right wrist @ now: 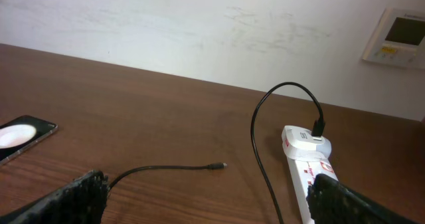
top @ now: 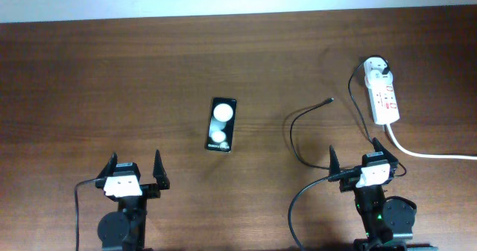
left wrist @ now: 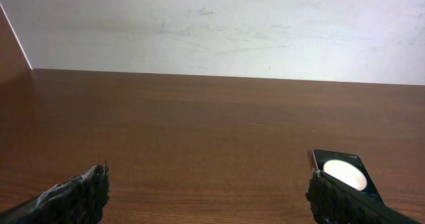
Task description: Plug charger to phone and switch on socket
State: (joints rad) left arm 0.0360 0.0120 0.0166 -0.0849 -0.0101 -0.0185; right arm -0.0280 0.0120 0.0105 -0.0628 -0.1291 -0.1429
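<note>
My left fingers are spread wide and hold nothing, well above the brown bench. One black phone lies screen up ahead of them and to their right, well apart, its screen showing two white circles. One thin black charger loops across the bench, its free connector tip lying between phone and socket. My right fingers are also spread and empty; the cable passes near them. One white socket lies ahead of them, slightly right.
</note>
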